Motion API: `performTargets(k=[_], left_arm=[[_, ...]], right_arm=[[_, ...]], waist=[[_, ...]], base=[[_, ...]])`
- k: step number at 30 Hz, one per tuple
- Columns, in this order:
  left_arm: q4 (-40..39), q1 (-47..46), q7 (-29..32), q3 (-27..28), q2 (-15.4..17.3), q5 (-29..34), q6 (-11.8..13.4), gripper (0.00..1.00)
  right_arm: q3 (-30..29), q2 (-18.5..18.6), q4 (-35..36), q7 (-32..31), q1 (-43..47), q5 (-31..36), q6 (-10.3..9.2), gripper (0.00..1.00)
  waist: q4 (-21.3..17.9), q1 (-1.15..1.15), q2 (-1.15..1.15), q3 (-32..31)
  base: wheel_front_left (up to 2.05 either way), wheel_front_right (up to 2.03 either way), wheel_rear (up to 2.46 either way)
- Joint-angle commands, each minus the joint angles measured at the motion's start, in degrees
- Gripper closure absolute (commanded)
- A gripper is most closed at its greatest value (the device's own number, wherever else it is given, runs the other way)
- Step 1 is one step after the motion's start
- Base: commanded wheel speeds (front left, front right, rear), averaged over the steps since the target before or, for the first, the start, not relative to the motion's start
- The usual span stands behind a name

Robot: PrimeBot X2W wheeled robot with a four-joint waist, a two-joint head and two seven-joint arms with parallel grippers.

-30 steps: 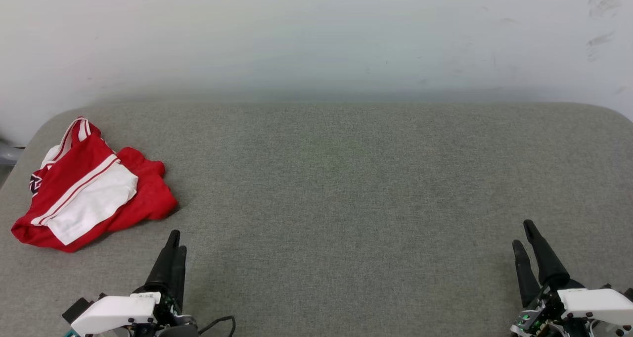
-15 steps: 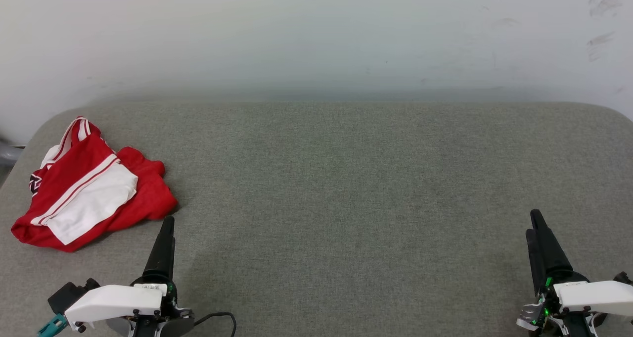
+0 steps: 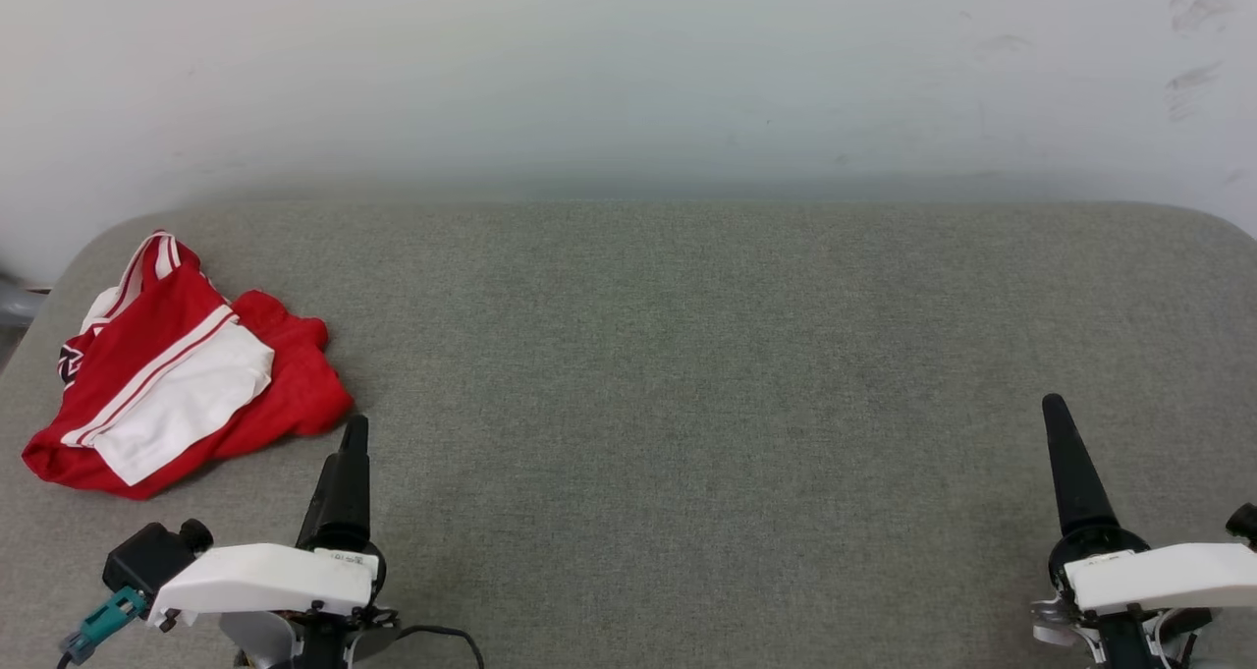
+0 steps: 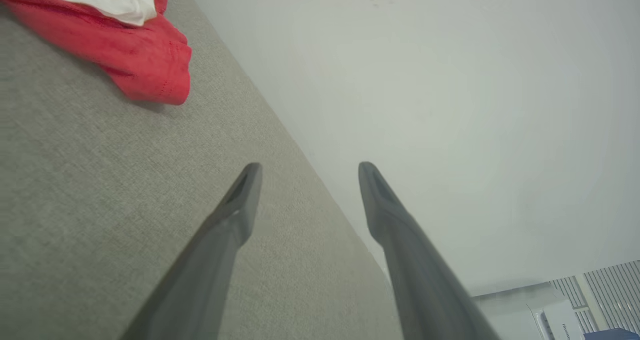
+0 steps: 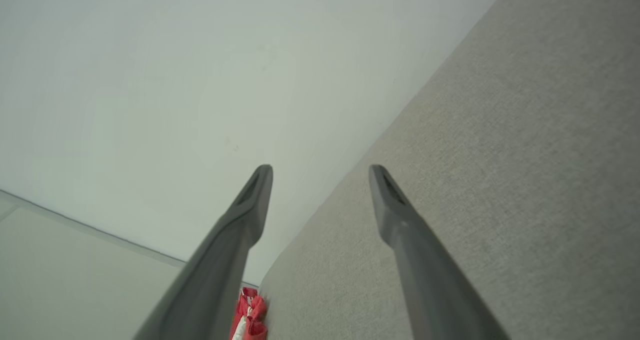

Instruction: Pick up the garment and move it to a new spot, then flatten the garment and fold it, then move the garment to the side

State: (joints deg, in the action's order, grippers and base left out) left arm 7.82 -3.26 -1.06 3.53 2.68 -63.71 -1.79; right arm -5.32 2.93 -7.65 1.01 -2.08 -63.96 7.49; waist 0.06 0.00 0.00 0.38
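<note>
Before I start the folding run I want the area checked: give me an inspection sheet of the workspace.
Surface: grey fabric tabletop, rounded far corners.
Job's things: garment, red with a white sleeve, crumpled in a heap at the far left, unheld.
Clutter: nothing seen.
Grippers: left gripper open, near the garment's corner, apart from it; right gripper open over bare tabletop at the right.
Cables: black cable and teal connector by the left wrist.
Surroundings: pale wall behind, scuff marks at its upper right.
</note>
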Motion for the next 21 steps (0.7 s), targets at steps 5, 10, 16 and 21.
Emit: performTargets(k=[5, 10, 16, 21], left_arm=[[-2.05, 0.04, -1.65, -1.48, 0.14, 8.24, 1.76, 0.0], [-2.55, 0.31, -2.68, -2.31, 0.15, 13.88, 3.16, 0.0], [-2.86, 0.61, -3.63, -3.16, 0.39, 19.53, 4.54, 0.0], [-3.25, 0.82, -4.54, -4.29, 0.87, 23.95, 5.95, 0.0]], right_arm=[[1.29, 0.0, 2.46, 1.72, 0.07, 8.75, 0.01, 0.0], [2.04, 0.0, 3.18, 2.71, 0.35, 14.61, 0.01, 0.0], [2.62, -0.01, 3.98, 3.69, 0.66, 19.98, 0.0, 0.0], [3.06, -0.01, 4.7, 4.61, 1.01, 24.98, 0.0, 0.0]], waist=[[0.06, 0.0, 0.0, -0.03], [0.09, 0.0, 0.0, -0.06], [0.1, 0.0, 0.0, -0.09], [0.14, 0.0, 0.0, -0.11]], base=[[0.0, 0.0, 0.0], [0.0, 0.0, 0.0], [0.0, 0.0, 0.0], [0.0, 0.0, 0.0]])
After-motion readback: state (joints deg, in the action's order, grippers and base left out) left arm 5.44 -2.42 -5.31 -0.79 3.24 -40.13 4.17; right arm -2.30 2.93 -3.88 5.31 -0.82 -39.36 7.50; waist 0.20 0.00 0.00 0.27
